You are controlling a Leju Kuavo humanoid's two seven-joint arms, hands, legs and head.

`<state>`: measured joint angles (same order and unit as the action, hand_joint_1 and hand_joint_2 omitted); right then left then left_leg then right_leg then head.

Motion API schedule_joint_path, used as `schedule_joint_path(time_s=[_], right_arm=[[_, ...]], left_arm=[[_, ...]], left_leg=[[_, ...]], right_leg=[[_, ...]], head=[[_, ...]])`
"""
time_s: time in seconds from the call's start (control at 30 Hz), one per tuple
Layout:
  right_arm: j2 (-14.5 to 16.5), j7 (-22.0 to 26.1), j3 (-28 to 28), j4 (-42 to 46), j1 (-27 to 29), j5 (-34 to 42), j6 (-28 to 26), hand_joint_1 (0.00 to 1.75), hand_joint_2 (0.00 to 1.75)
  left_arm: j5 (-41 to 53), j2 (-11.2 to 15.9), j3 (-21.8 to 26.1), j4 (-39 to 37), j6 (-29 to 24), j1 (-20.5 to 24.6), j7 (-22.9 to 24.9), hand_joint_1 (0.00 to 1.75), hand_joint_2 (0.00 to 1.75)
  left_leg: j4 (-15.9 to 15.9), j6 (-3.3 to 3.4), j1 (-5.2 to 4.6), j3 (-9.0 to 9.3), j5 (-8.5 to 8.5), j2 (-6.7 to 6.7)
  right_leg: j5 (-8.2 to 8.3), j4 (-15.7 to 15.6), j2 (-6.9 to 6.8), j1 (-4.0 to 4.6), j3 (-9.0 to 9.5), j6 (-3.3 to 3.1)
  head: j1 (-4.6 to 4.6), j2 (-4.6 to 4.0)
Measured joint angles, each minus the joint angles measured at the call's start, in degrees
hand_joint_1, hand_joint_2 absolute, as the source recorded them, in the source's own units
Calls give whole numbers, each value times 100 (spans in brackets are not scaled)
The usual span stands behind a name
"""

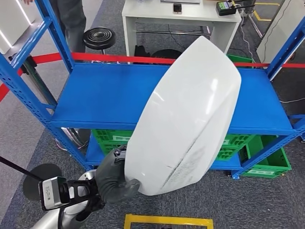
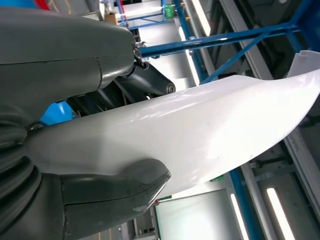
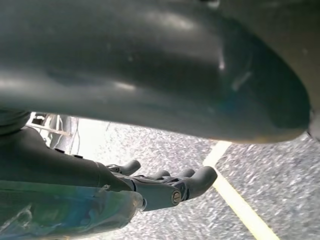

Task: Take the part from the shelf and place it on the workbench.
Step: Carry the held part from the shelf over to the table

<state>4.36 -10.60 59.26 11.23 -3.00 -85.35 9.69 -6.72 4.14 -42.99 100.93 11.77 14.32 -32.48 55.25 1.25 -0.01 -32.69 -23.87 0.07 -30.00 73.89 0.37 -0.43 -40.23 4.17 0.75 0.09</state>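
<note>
Holding big white part [image 1: 185, 119] clear of blue shelf [image 1: 107, 95], tilted, above floor in front of it. Part looks stiff, glossy, likely slippery; broad and awkward, probably light for size; scuffs near lower edge. Best held at edges from both sides. Left hand [image 1: 115, 179] clamped on lower edge, thumb [image 2: 113, 192] over rim. Right hand [image 3: 166, 187] away from part, low over floor, fingers straight; grip empty.

- Green crates [image 1: 251, 152] tucked low, near the floor.
- Black round stool [image 1: 99, 37] behind red tape [image 1: 107, 57].
- White table [image 1: 179, 16] farther back, person [image 1: 70, 19] standing beside stool.
- Yellow floor marking [image 1: 169, 221] up front.
</note>
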Motion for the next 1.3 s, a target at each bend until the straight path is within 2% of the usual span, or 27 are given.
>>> schedule_joint_path(time_s=[0.07, 0.13, 0.17, 0.27, 0.33, 0.4, 0.43, 0.47, 0.5, 0.53, 0.6, 0.67, 0.7, 0.77, 0.8, 0.83, 0.9, 0.93, 0.97, 1.0, 1.03, 1.07, 1.1, 1.17, 1.2, 1.27, 1.3], right_arm=[[1, -62, -8, 0, -12, 4, -78, 0, 0], [2, -212, -10, 0, -41, 3, -169, 0, 0], [1, -295, -11, 1, -54, 1, -203, 0, 0], [-20, -456, -12, 2, -62, -1, -252, 0, 0], [-51, -492, -12, 3, -66, 3, -264, 0, 0], [-80, -501, -10, 7, -70, 17, -263, 0, 0], [-87, -502, -10, 8, -68, 25, -255, 0, 0], [-90, -503, -9, 9, -65, 28, -244, 0, 0], [-91, -504, -9, 9, -64, 23, -236, 0, 0], [-91, -507, -11, 9, -65, 14, -236, 0, 0], [-92, -509, -21, 9, -69, -8, -246, 0, 0], [-99, -495, -40, 10, -67, -16, -267, 0, 0], [-108, -479, -53, 11, -64, -19, -279, 0, 0], [-134, -443, -72, 11, -53, -21, -298, 0, 0], [-149, -432, -78, 11, -45, -21, -302, 0, 0], [-159, -426, -81, 11, -36, -21, -302, 0, 0], [-167, -421, -88, 11, -27, -20, -301, 0, 0], [-167, -419, -92, 11, -26, -20, -300, 0, 0], [-168, -414, -96, 11, -26, -20, -303, 0, 0], [-171, -403, -99, 11, -26, -20, -305, 0, 0], [-175, -387, -102, 11, -27, -20, -309, 0, 0], [-179, -364, -104, 11, -30, -20, -311, 0, 0], [-182, -339, -107, 11, -41, -20, -312, 0, 0], [-184, -284, -113, 11, -70, -19, -311, 0, 0], [-184, -264, -115, 11, -82, -18, -310, 0, 0], [-182, -247, -116, 10, -83, -18, -308, 0, 0], [-182, -247, -117, 9, -85, -18, -307, 0, 0]], left_arm=[[31, 4, -22, -18, -65, 1, 0, 175, 175], [68, 10, -43, -24, -144, 13, 1, 175, 175], [87, 14, -56, -24, -180, 24, 3, 175, 175], [128, 42, -102, -24, -266, 48, 20, 175, 175], [162, 77, -130, -24, -313, 54, 33, 175, 175], [189, 111, -155, -23, -354, 61, 45, 175, 175], [198, 128, -167, -24, -373, 62, 51, 175, 175], [207, 143, -178, -24, -386, 63, 56, 175, 175], [221, 156, -189, -24, -397, 64, 60, 175, 175], [235, 166, -200, -24, -408, 68, 63, 175, 175], [260, 179, -222, -23, -436, 96, 68, 175, 175], [281, 185, -243, -22, -468, 144, 71, 175, 175], [288, 189, -251, -22, -481, 162, 72, 175, 175], [297, 198, -269, -22, -497, 175, 78, 175, 175], [298, 201, -280, -23, -499, 179, 81, 175, 175], [298, 203, -290, -23, -499, 184, 83, 175, 175], [298, 204, -304, -23, -499, 190, 83, 175, 175], [298, 206, -310, -23, -499, 191, 83, 175, 175], [298, 209, -317, -23, -499, 191, 83, 175, 175], [298, 213, -325, -23, -500, 191, 83, 175, 175], [298, 217, -334, -23, -501, 193, 83, 175, 175], [298, 222, -343, -23, -501, 196, 83, 175, 175], [298, 225, -350, -22, -503, 200, 83, 175, 175], [298, 229, -367, -20, -507, 222, 83, 175, 175], [298, 230, -376, -19, -509, 237, 82, 175, 175], [297, 234, -396, -19, -512, 259, 81, 175, 175], [296, 238, -402, -19, -513, 263, 81, 175, 175]], left_leg=[[16, -40, 4, -125, 100, -1], [37, -98, -8, -196, 187, -5], [43, -130, -14, -211, 229, -6], [58, -227, -2, -257, 276, -9], [353, -285, 7, -392, -79, -10], [1069, -321, 11, -632, -655, -10], [1441, -331, 11, -728, -832, -10], [1687, -331, 11, -756, -875, -10], [1753, -324, 10, -696, -798, -10], [1600, -309, 9, -525, -638, -10], [835, -266, 4, 60, -413, -11], [149, -213, -9, 513, -444, -14], [7, -183, -21, 581, -477, -15], [-20, -102, -24, 510, -416, -10], [-19, -52, -19, 459, -361, -4], [-25, -11, -8, 398, -298, 2], [-21, 32, -3, 253, -173, 6], [-16, 32, -4, 174, -110, 6], [-11, 28, -5, 95, -50, 6], [-5, 19, -5, 16, 9, 7], [1, 7, -4, -58, 65, 7], [8, -8, -3, -123, 117, 5], [17, -30, -9, -179, 166, 3], [28, -82, -24, -235, 256, -1], [28, -113, -29, -247, 300, -1], [20, -176, -26, -274, 369, -3], [53, -212, -22, -318, 307, -5]], right_leg=[[271, -634, 2, -18, 539, 6], [259, -1471, 19, -19, 1110, -19], [199, -1704, 29, -10, 1244, -48], [246, -1770, 24, 8, 1188, -208], [364, -1780, 3, -3, 1086, -315], [495, -1771, -4, 2, 931, -358], [561, -1767, -4, 8, 841, -360], [624, -1763, -5, 15, 755, -357], [684, -1761, -6, 20, 674, -352], [744, -1758, -7, 24, 598, -344], [847, -1739, -2, 35, 477, -313], [946, -1718, 4, 49, 403, -257], [995, -1720, 6, 51, 382, -223], [1054, -1727, 7, 37, 343, -154], [958, -1657, 6, 30, 296, -121], [758, -1473, 4, 24, 220, -88], [178, -767, -1, 13, 4, -33], [-34, -366, -2, 10, -87, -14], [-117, -82, -2, 9, -115, -4], [-66, 8, -2, 9, -46, 0], [77, -121, -2, 7, 132, -2], [236, -450, -2, 4, 411, -7], [293, -905, 1, 2, 743, -16], [244, -1630, 17, 10, 1217, -67], [190, -1790, 25, 20, 1294, -102], [251, -1810, 21, 23, 1216, -193], [301, -1805, 13, 16, 1168, -240]], head=[[0, 0], [-2, 0], [-4, 0], [-10, 0], [-24, 0], [-38, 0], [-40, 0], [-40, 0], [-41, 0], [-40, 0], [-42, 0], [-39, 0], [-37, 0], [-36, 0], [-24, 0], [-9, 0], [22, 0], [27, 0], [28, 0], [28, 0], [28, 0], [29, 0], [30, 0], [23, 0], [24, 1], [28, 1], [28, 1]])
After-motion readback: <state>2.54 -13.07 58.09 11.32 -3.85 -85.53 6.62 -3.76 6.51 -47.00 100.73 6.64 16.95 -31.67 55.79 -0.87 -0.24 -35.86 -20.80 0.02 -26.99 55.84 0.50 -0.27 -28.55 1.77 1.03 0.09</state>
